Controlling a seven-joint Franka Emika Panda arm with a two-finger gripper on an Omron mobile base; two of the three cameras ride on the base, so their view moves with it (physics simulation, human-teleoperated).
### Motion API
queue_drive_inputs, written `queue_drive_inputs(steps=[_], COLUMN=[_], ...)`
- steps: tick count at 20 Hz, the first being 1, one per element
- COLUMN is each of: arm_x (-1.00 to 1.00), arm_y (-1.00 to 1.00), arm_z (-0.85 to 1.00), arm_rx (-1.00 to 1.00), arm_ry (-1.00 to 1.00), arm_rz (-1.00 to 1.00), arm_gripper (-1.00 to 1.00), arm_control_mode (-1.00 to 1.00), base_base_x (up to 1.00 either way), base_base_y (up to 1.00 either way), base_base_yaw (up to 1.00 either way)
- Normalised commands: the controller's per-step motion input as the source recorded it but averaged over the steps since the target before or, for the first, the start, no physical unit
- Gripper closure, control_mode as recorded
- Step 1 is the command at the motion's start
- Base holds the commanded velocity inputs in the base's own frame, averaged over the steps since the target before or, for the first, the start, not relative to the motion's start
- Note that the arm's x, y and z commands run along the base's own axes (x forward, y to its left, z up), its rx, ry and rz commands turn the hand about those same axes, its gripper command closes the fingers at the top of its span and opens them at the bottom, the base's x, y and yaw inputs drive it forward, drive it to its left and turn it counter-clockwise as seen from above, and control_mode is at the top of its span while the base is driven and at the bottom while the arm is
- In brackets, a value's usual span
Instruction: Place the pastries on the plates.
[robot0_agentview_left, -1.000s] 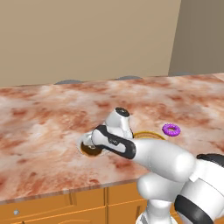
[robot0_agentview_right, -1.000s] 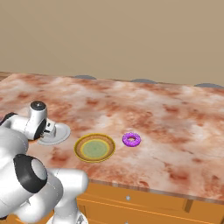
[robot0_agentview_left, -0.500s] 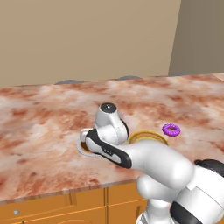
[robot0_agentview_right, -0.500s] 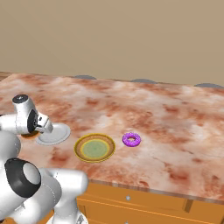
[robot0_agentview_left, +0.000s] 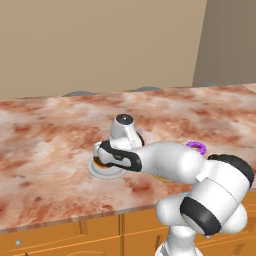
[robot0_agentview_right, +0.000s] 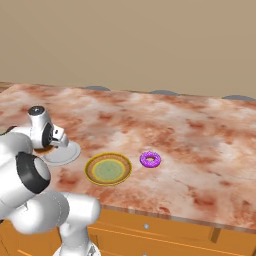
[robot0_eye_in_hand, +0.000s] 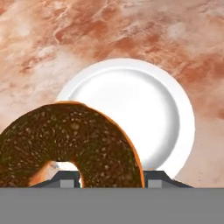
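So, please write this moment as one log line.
tool: shut on brown doughnut | above white plate | purple doughnut: on counter

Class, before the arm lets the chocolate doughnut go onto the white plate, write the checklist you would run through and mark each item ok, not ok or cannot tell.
1. Chocolate doughnut held in the end effector: ok, it sits between the finger tips in the hand view.
2. White plate under the doughnut: ok, the hand view looks down on it.
3. Plate bare of other things: ok.
4. Doughnut centred over the plate: cannot tell; it appears toward one edge.
5. Height low enough for release: cannot tell.
6. Purple doughnut and yellow-rimmed plate out of the way: ok, both lie apart on the counter.
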Motion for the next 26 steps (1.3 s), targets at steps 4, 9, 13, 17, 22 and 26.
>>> queue_drive_inputs(steps=[4,9,13,17,22,26], arm_x=[0.32,0.33,0.11,0.00,0.00,0.00], arm_y=[-0.07,-0.15,-0.07,-0.01,-0.38,-0.95], arm_z=[-0.29,-0.27,-0.06,0.00,0.26,0.37], arm_rx=[0.00,0.00,0.00,0.00,0.12,0.01], arm_ry=[0.00,0.00,0.00,0.00,0.00,0.00], arm_rz=[0.04,0.04,0.00,0.00,-0.04,-0.13], arm_gripper=[1.00,1.00,-1.00,-1.00,-1.00,-1.00], arm_control_mode=[-1.00,-1.00,-1.00,-1.00,-1.00,-1.00], base_base_x=[0.00,0.00,0.00,0.00,0.00,0.00], base_base_y=[0.00,0.00,0.00,0.00,0.00,0.00], base_base_yaw=[0.00,0.00,0.00,0.00,0.00,0.00])
